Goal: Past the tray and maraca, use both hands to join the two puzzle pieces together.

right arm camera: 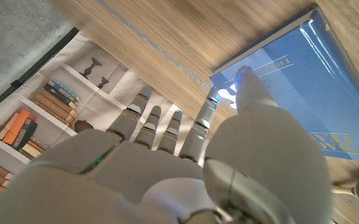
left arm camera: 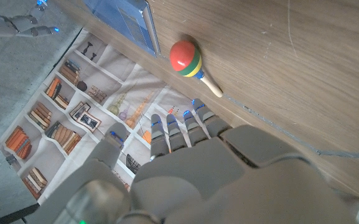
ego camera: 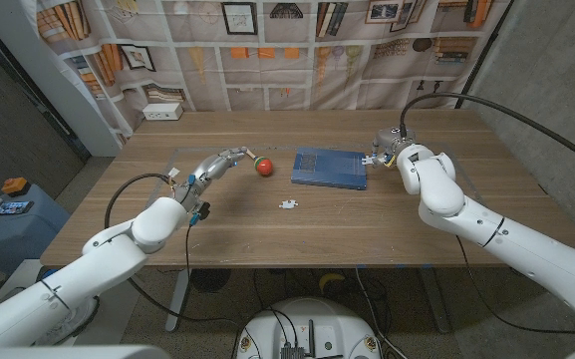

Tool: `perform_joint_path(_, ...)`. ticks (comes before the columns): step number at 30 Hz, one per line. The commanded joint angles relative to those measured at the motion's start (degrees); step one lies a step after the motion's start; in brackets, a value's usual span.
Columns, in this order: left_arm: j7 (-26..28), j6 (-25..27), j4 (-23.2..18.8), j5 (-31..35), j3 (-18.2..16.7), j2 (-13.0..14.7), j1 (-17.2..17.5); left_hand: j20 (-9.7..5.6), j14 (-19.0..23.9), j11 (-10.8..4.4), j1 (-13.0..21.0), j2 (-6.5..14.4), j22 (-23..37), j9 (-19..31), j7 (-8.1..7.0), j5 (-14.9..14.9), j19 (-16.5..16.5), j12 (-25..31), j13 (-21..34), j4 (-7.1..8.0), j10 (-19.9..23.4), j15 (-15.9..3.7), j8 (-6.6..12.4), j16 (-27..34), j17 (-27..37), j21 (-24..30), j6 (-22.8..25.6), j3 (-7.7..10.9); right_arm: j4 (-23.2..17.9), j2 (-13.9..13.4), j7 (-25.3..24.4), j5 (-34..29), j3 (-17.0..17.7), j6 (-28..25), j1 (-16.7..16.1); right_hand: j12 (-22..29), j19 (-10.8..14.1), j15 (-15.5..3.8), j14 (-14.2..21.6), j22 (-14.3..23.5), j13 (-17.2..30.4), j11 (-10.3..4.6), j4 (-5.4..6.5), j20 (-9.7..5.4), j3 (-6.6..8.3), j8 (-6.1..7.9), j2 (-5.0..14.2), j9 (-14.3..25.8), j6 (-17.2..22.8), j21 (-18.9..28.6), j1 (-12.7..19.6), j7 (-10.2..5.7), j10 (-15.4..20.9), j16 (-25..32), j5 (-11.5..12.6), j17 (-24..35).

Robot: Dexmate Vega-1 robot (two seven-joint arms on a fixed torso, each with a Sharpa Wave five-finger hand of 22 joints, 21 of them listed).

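Note:
One white puzzle piece (ego camera: 288, 204) lies loose on the wooden table (ego camera: 217, 224), in front of the blue tray (ego camera: 329, 168). A second white piece (ego camera: 368, 159) is at the tray's right edge, and my right hand (ego camera: 392, 150) pinches it (right arm camera: 228, 98) between thumb (right arm camera: 254, 93) and a fingertip over the tray's corner (right arm camera: 303, 87). My left hand (ego camera: 222, 160) holds nothing, its fingers (left arm camera: 179, 127) reaching out just left of the red maraca (ego camera: 263, 166). The maraca (left arm camera: 186, 57) has a striped head and a pale handle.
The maraca and tray sit side by side across the middle of the table. A backdrop printed with bookshelves (ego camera: 297, 50) hangs behind the table's far edge. Bare wood lies in front of the loose piece, toward the near edge.

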Motion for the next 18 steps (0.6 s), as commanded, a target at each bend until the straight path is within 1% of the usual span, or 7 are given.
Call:
perform_joint_path(1,0.8,3.0,-3.1,11.8,0.3,5.2,1.3,-1.76,-0.1,-0.44,-0.9,3.4,0.1,0.1,-0.84,0.2,0.4,0.0,0.1,0.91,-0.1,-5.02,-0.06,0.1,0.3,0.3,0.2,-0.35,-1.0,2.1,1.7,-2.8,0.4,-0.9,-0.8,-0.3,0.1,-0.11,0.6,0.3,0.2,0.29,0.11,0.28,-0.13,-0.21,0.44,0.2,0.3,-0.1,0.5,0.21,0.4,0.3,-0.2,0.3)
perform_joint_path(3,1.0,2.4,-2.9,12.5,0.1,5.2,1.7,-1.97,-0.1,-0.52,-1.1,3.4,0.1,0.1,-0.97,0.2,0.5,0.0,0.1,1.15,0.0,-5.27,-0.03,0.1,0.3,0.3,0.4,-0.47,-0.9,2.5,1.8,-3.4,0.4,-1.2,-0.9,-0.3,0.1,-0.11,0.6,0.3,0.2,0.29,0.12,0.33,-0.14,-0.23,0.47,0.2,0.3,-0.1,0.5,0.21,0.4,0.3,-0.2,0.3)
perform_joint_path(7,0.4,2.5,-3.1,16.9,1.0,6.9,1.4,-2.48,0.2,-0.74,-1.3,3.2,0.1,0.1,-1.24,0.2,1.0,0.0,0.1,1.65,0.1,-5.76,0.00,0.3,0.4,0.5,0.7,-0.71,-1.0,3.2,2.2,-4.3,0.4,-1.6,-1.2,-0.3,0.1,-0.12,0.7,0.3,0.2,0.30,0.13,0.31,-0.16,-0.27,0.50,0.2,0.4,-0.1,0.5,0.21,0.5,0.3,-0.2,0.3)
perform_joint_path(10,1.3,2.7,-3.0,19.7,1.6,6.7,1.5,-3.00,0.7,-2.17,-1.5,3.0,0.1,0.1,-1.81,0.3,1.4,0.3,0.1,2.61,1.2,-6.23,0.42,0.4,0.3,0.5,2.2,-1.11,-1.0,3.8,2.5,-4.8,0.6,-2.1,-1.5,-0.3,0.1,-0.20,0.7,0.3,0.2,0.29,0.14,0.32,-0.17,-0.28,0.52,0.2,0.4,-0.1,0.5,0.21,0.5,0.3,-0.2,0.3)
perform_joint_path(13,2.0,3.4,-3.0,23.5,2.3,7.1,1.5,-3.37,1.1,-2.38,-1.5,2.8,0.1,0.1,-1.86,0.4,1.6,0.4,0.1,3.00,1.7,-6.58,0.61,0.4,0.3,0.5,3.1,-1.28,-1.1,4.1,2.5,-5.4,0.6,-2.4,-1.8,-0.3,0.1,-0.19,0.7,0.3,0.2,0.27,0.15,0.35,-0.19,-0.31,0.55,0.2,0.4,-0.1,0.5,0.21,0.6,0.3,-0.2,0.3)
perform_joint_path(15,2.2,3.7,-3.1,25.8,2.7,7.5,1.5,-3.62,1.4,-3.08,-1.5,2.7,0.1,0.0,-2.31,0.4,1.9,0.4,0.1,3.24,2.0,-6.93,0.65,0.5,0.3,0.6,3.6,-1.38,-1.2,4.4,2.6,-5.6,0.8,-2.7,-2.0,-0.3,0.1,-0.23,0.6,0.3,0.2,0.28,0.15,0.38,-0.20,-0.32,0.57,0.2,0.5,-0.1,0.5,0.21,0.6,0.3,-0.2,0.3)
perform_joint_path(18,1.2,3.4,-3.0,28.6,3.5,8.5,1.0,-3.98,1.5,-3.37,-1.4,2.6,0.1,0.0,-2.65,0.4,2.1,0.4,0.1,3.40,2.1,-7.15,0.65,0.4,0.2,0.6,3.9,-1.45,-1.4,4.5,2.8,-6.2,0.9,-2.9,-2.4,-0.3,0.1,-0.20,0.6,0.3,0.2,0.26,0.16,0.36,-0.21,-0.35,0.59,0.2,0.5,-0.1,0.6,0.21,0.6,0.3,-0.3,0.3)
